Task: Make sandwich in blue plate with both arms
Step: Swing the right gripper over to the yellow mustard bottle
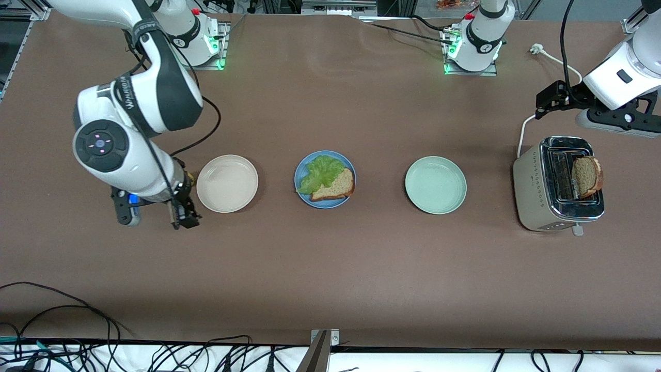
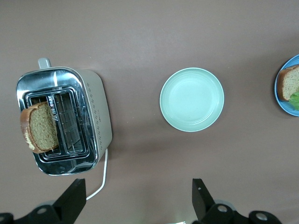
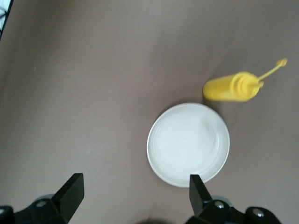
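Both tools gape empty — left tool [image 2: 135, 200] high above the toaster [image 1: 557, 183] holding the second slice [image 1: 587, 176], right tool [image 1: 183, 212] waiting beside the white plate [image 1: 227, 183].

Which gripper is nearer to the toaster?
The left gripper: it hangs open above the table right beside the toaster. The right gripper, also open, is over the other end, by the white plate.

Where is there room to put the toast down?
The pale green plate and beige-white plate both lie bare. Wide bare table runs nearer the front camera than all three plates. The blue plate is crowded: lettuce and a bread slice cover it.
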`<state>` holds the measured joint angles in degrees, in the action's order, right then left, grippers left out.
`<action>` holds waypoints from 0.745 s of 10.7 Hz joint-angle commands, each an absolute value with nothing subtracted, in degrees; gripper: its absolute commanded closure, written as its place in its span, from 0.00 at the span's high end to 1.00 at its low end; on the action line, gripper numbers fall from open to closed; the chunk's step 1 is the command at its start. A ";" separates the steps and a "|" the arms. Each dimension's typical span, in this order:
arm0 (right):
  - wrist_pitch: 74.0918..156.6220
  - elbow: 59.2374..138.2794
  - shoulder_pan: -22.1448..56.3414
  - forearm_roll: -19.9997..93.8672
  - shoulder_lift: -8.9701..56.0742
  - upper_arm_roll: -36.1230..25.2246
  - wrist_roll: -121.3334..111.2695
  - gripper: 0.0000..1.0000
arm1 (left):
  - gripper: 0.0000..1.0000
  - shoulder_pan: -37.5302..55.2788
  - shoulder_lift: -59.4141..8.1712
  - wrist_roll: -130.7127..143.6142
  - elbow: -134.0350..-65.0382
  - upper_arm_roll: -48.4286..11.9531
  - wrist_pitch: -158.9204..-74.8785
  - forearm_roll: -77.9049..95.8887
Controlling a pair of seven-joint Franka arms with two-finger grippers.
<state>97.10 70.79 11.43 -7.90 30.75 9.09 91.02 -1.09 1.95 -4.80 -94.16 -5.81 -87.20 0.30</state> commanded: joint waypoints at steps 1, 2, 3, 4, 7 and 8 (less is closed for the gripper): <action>96.06 78.18 6.71 -5.74 24.99 7.82 80.39 1.00 | 1.00 -1.05 1.85 -5.10 -93.43 -5.71 -87.19 1.41; 95.46 81.35 4.33 -4.32 22.44 7.30 73.11 1.00 | 1.00 -1.05 1.85 -5.10 -93.43 -5.71 -87.19 1.32; 94.93 83.74 2.91 -3.70 20.15 5.47 68.43 1.00 | 1.00 -1.05 1.85 -5.10 -93.43 -5.71 -87.19 1.32; 94.75 85.85 0.99 -1.86 17.60 4.06 62.64 1.00 | 1.00 -1.05 1.85 -5.10 -93.43 -5.71 -87.19 1.32; 91.49 91.56 -0.97 7.28 14.68 -4.19 39.53 1.00 | 1.00 -1.05 1.85 -5.10 -93.43 -5.71 -87.19 1.32; 91.84 93.06 -1.14 7.90 14.33 -5.26 35.46 1.00 | 1.00 -1.05 1.85 -5.10 -93.43 -5.71 -87.19 1.32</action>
